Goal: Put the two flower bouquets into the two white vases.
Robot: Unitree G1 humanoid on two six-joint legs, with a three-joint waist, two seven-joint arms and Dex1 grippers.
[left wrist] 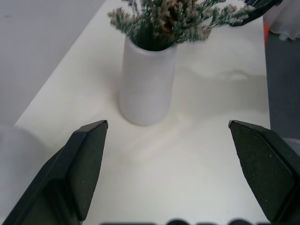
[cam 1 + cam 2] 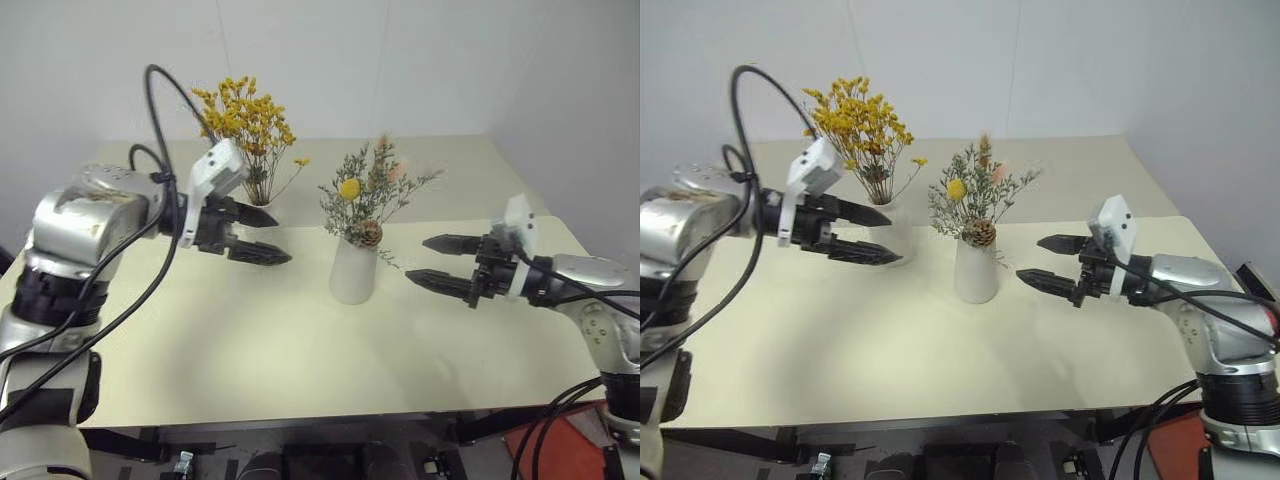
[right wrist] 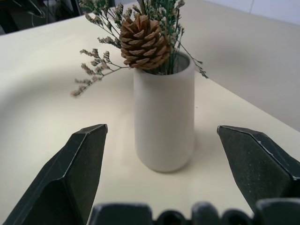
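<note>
Both bouquets appear to be in their vases already, so as far as the pictures show the task looks finished, or very nearly.

Nearest, in the middle of the cream table (image 2: 250, 370), stands the tall white vase (image 2: 353, 270), a straight cylinder with a wide mouth. It holds the grey-green sprig bunch (image 2: 370, 195), with its yellow ball bloom and a brown pine cone resting at the rim. The vase is upright and the stems sit inside the mouth.

At about the same depth, the right gripper (image 2: 440, 262) hangs to the right of this vase, apart from it, with its two black fingers spread wide and nothing between them. The left gripper (image 2: 258, 236) hangs to the left of the vase, also with fingers spread wide and empty.

Farther back and to the left is the second white vase (image 2: 895, 228), partly hidden behind the left gripper. The yellow-orange flower bunch (image 2: 245, 120) rises from it and stands upright.

I judge that no bouquet is left on the table to pick up. What may remain is only to draw the arms away from the vases without knocking them.
</note>
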